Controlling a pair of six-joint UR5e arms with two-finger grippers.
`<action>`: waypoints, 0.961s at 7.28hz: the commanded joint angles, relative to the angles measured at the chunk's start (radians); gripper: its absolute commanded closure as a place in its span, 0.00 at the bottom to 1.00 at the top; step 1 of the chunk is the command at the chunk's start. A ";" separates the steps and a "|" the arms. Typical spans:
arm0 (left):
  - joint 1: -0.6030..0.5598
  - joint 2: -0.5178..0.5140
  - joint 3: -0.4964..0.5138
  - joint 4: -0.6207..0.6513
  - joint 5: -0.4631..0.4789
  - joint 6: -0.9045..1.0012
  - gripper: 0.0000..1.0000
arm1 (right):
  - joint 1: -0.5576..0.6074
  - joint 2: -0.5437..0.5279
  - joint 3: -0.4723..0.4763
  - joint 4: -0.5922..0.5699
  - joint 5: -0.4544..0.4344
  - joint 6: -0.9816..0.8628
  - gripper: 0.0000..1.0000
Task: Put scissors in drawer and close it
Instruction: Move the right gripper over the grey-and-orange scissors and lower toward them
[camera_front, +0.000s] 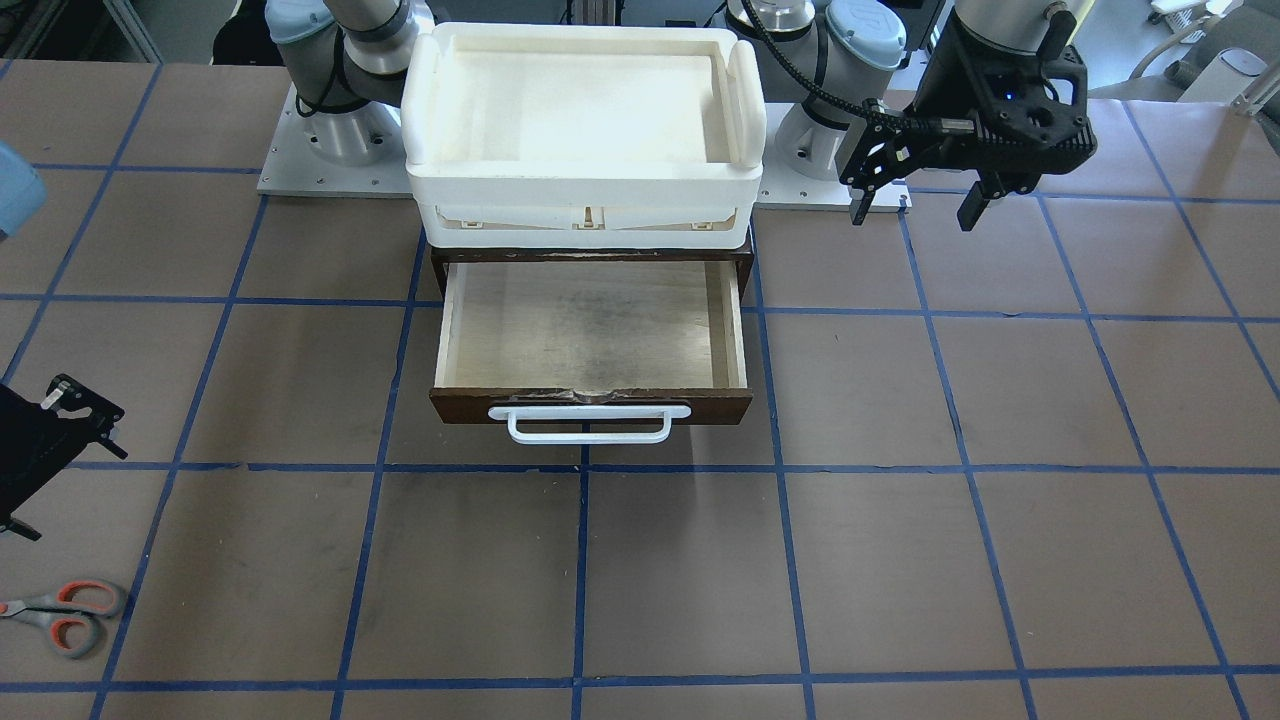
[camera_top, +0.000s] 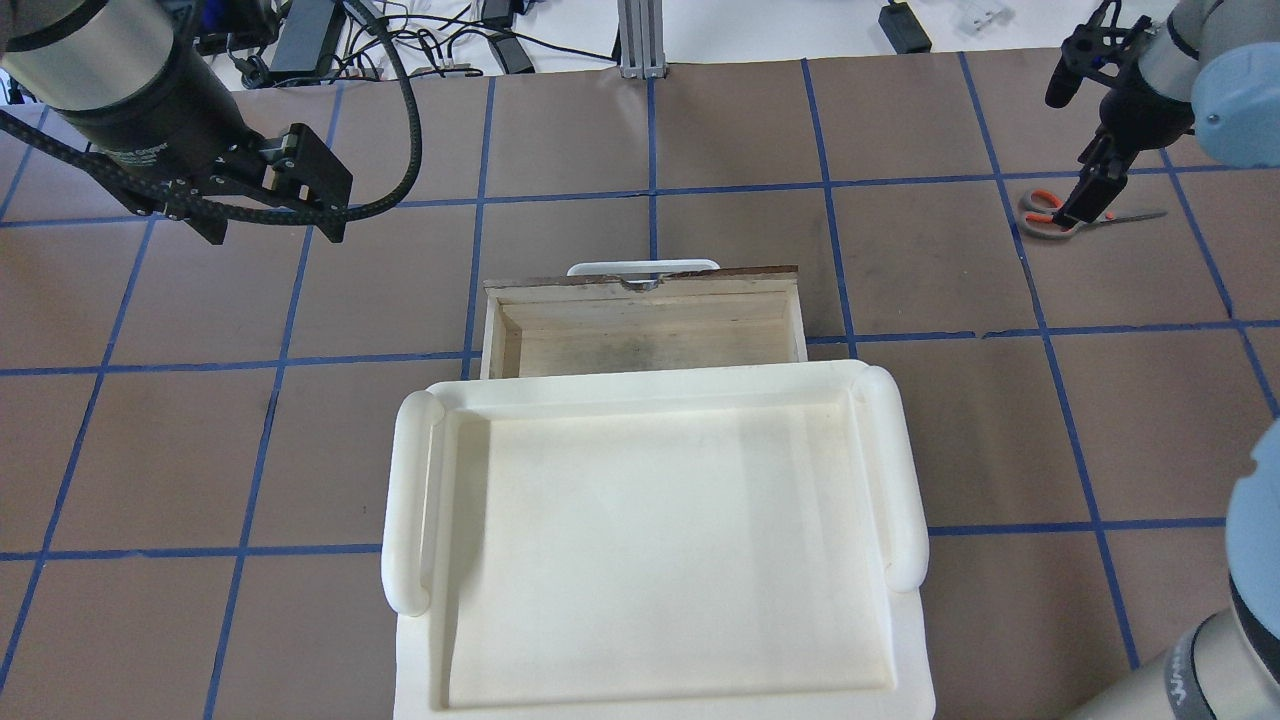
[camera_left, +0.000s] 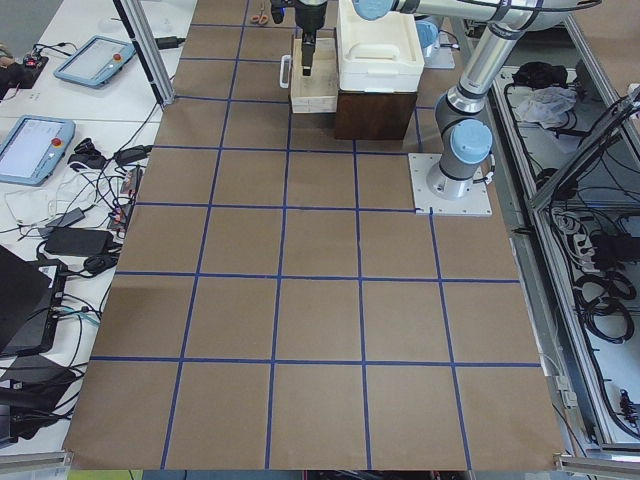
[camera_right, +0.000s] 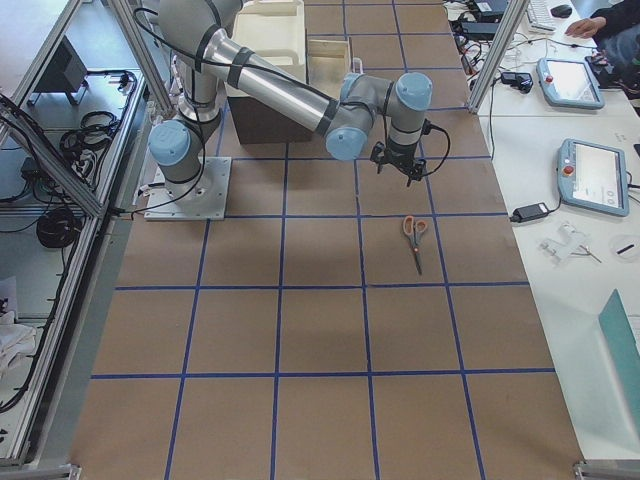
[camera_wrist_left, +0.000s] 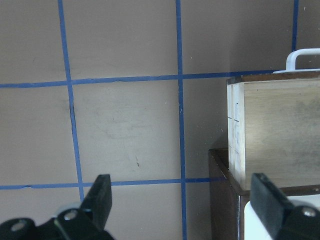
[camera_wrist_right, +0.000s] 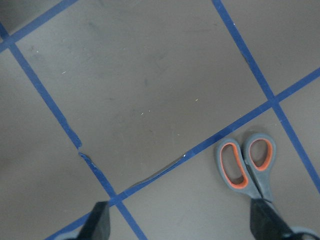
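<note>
The bench (camera_front: 640, 580) is laid out with the task barely begun. A white tray (camera_top: 640, 385) is stacked on the dark cabinet at the middle, close to the robot's base. The drawer (camera_front: 590, 330) beneath it is seen pulled fully out towards the far side, its pale floor bare and its white handle (camera_front: 590, 425) untouched. Opening can thus be counted as done, and nothing has been placed inside. The left gripper (camera_front: 913, 215) is held above the bench to the left of the drawer, jaws spread and nothing between them. The right gripper (camera_wrist_right: 181, 227) is poised far out on the right, likewise spread and unloaded, with the scissors (camera_wrist_right: 247, 162) lying flat on the bench just below it. Their handle loops are seen near its right-hand finger, and the blades are partly hidden by that finger. No grasp has been made. Picking up, carrying across to the drawer, releasing inside and pushing it shut are judged to remain.
</note>
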 joint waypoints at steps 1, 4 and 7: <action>0.000 0.000 0.000 0.002 -0.002 0.000 0.00 | -0.038 0.055 -0.009 -0.046 0.010 -0.170 0.00; 0.000 0.000 0.000 0.000 -0.002 0.000 0.00 | -0.074 0.124 -0.023 -0.131 -0.001 -0.337 0.00; 0.000 0.000 0.000 -0.001 -0.003 0.000 0.00 | -0.126 0.204 -0.096 -0.132 0.013 -0.471 0.01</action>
